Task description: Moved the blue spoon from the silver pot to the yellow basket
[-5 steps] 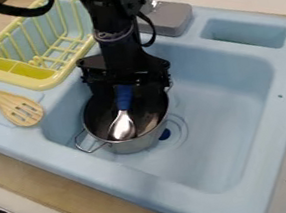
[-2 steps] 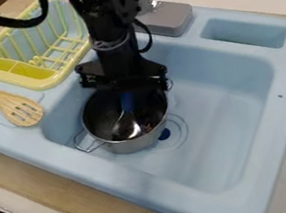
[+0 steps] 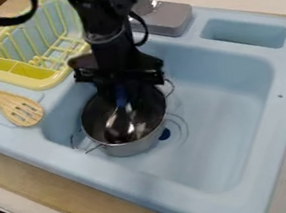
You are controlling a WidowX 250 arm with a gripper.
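The black two-finger gripper [image 3: 120,90] hangs over the round silver metal pot [image 3: 128,148], its lower end at the mouth of the pot. The spoon with a blue handle and a shiny metal bowl [image 3: 112,119] is in the pot, its handle directly below the gripper and its bowl slanting down inside the pot. Whether the gripper is spread or pinching the handle cannot be told.

The pot stands in the light blue sink [image 3: 221,117] beneath the gripper, its thin wire handles jutting from opposite sides. Just beside the pot, lower than the gripper in the view, a small dark blue disc [image 3: 165,134] lies on the sink floor. The yellow wire-sided basket [image 3: 48,85] sits to the upper left of the gripper, and the slotted wooden spatula [image 3: 19,112] rests on the sink's rim to the gripper's left. Above and to the right of the gripper is the grey faucet base [image 3: 170,18]; farther right, a rectangular hollow [image 3: 246,32] is set in the rim.
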